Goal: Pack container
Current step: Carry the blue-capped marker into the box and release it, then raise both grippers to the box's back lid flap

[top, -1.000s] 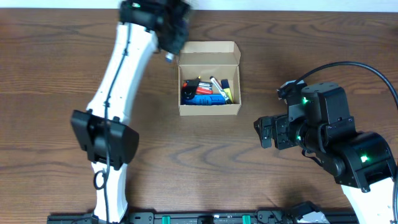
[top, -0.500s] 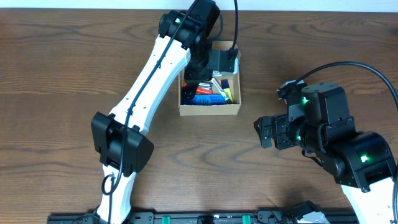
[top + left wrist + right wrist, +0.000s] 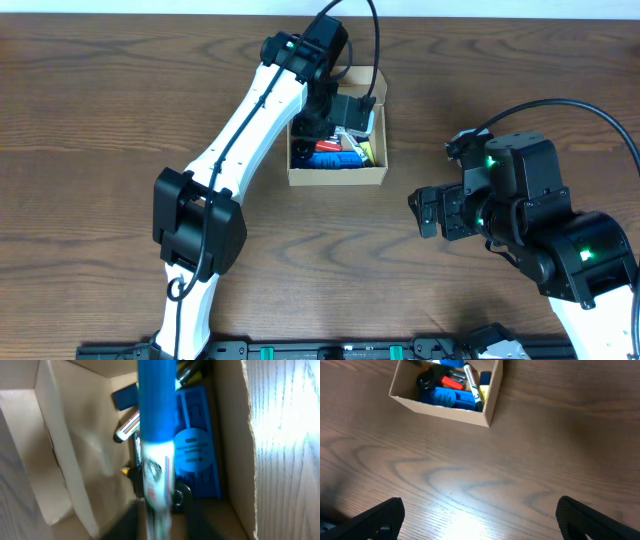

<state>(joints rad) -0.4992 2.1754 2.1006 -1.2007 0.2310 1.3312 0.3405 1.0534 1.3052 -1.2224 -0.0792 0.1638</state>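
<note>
Reaching over the far-middle container (image 3: 337, 178), the left gripper (image 3: 345, 105) is hovering. Its wrist view is showing a blurred blue pen (image 3: 156, 405), opening and grip unclear; dropped aslant, it could catch the rim. Right wrist: the right gripper (image 3: 480, 515) is gaping empty.

Stationery heaped together in an open cardboard box
A blue pen (image 3: 156, 410) with a white printed lower barrel shows blurred in front of a flat blue plastic case (image 3: 196, 455). A white marker (image 3: 127, 426) with red lettering lies slantwise just left of it. In the right wrist view, a yellow highlighter (image 3: 485, 381), a red piece (image 3: 454, 382) and a black one (image 3: 426, 381) crowd beside the case.
</note>
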